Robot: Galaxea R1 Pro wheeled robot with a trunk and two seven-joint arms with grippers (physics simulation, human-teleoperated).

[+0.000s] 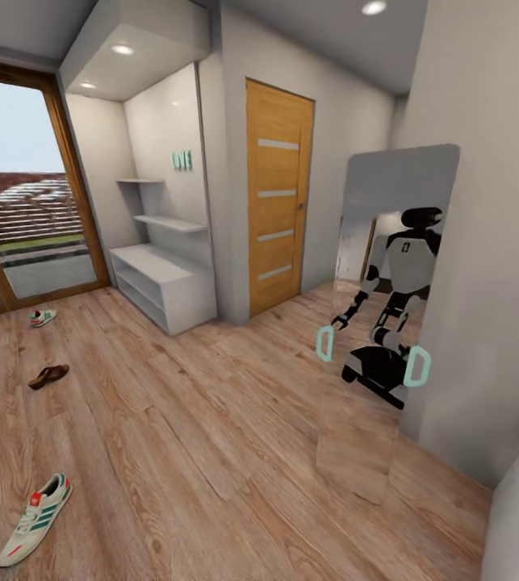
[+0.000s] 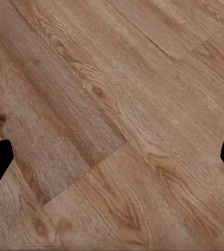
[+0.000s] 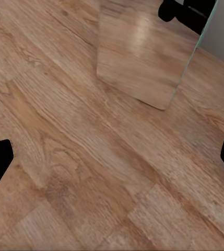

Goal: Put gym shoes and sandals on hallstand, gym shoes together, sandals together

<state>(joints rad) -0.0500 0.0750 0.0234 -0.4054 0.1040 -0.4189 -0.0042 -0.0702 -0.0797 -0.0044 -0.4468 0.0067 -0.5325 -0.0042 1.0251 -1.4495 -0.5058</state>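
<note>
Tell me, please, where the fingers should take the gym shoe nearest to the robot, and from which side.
The nearest gym shoe lies flat on its sole on the corridor floor, opening upward. Probably best to come from above and close the fingers across its narrow middle, one finger on each striped side, since the shoe is long and slim.

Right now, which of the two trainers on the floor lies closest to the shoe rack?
The far trainer, small by the glass door, near the rack. The other trainer lies in the near foreground, nearer than the sandal.

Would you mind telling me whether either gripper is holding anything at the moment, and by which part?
Nothing is held. The left gripper and right gripper are both open over bare corridor floor, fingertips wide apart with nothing between them.
</note>
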